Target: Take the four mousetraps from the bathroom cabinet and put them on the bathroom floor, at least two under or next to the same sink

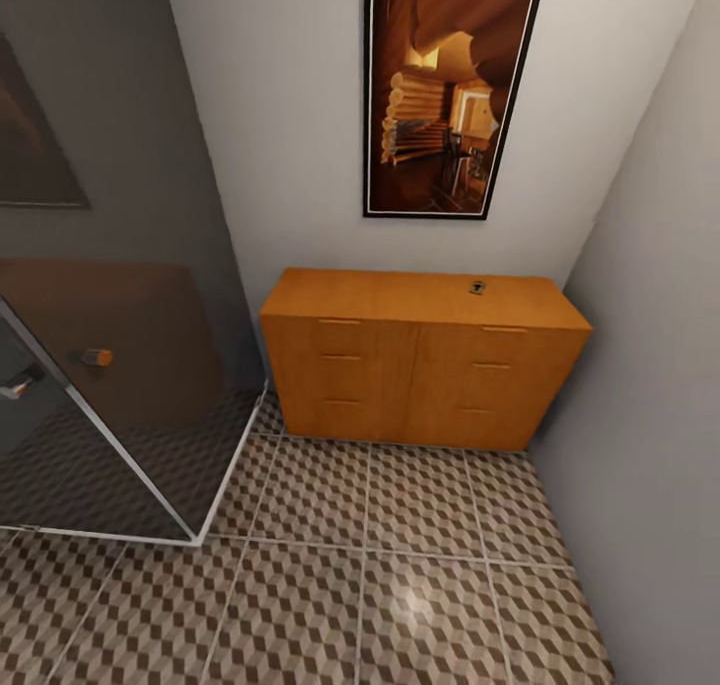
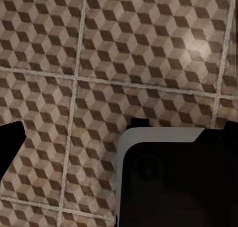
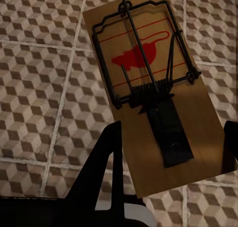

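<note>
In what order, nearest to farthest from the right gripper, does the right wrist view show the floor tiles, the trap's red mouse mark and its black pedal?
1. Black pedal, between the right gripper fingers.
2. Red mouse mark, further along the mousetrap board.
3. Bathroom floor, behind the board.

Through the left wrist camera I see the bathroom floor (image 2: pixel 99 43): large square tiles printed with a brown, beige and white cube pattern, divided by pale grout lines. One grout line crosses the frame; others run the opposite way near both sides. A soft bright glare sits on one tile (image 2: pixel 198 50). A dark rounded body with a pale grey rim (image 2: pixel 163 182) fills the near corner, and a black shape (image 2: pixel 9 145) enters from the opposite edge. I cannot identify either part.
</note>
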### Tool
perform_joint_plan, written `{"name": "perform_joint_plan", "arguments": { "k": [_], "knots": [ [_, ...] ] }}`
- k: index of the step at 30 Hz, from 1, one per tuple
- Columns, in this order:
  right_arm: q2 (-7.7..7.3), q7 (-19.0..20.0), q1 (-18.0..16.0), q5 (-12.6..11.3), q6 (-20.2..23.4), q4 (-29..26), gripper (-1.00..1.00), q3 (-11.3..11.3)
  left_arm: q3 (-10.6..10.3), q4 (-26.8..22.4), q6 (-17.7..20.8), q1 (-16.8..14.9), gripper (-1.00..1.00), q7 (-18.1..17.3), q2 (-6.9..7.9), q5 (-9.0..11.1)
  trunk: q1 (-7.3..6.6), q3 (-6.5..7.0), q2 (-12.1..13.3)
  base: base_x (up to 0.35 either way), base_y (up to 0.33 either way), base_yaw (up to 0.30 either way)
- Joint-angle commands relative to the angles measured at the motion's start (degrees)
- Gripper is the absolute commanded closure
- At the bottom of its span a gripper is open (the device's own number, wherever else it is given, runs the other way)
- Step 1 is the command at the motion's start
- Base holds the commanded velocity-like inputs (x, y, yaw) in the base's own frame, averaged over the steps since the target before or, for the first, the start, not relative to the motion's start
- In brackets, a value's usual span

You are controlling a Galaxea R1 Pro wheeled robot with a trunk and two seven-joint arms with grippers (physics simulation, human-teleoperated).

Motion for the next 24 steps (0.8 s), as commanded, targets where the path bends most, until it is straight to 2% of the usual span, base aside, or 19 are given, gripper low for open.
{"name": "perform_joint_plan", "arguments": {
  "k": [1,24],
  "knots": [
    [0.03,-0.33,-0.05,-0.46,-0.16,0.06,1.0,0.5,-0.53,0.22,-0.37,-0.06,-1.0,0.04,-0.02,0.54,0.02,-0.02,-0.07,0.0,0.0,-0.187],
    [0.05,-0.29,-0.05,-0.46,-0.16,0.06,1.0,0.51,-0.59,0.22,-0.37,-0.03,-1.0,0.04,-0.02,0.5,0.02,1.39,-0.07,0.0,0.0,-0.186]
  ]
}}
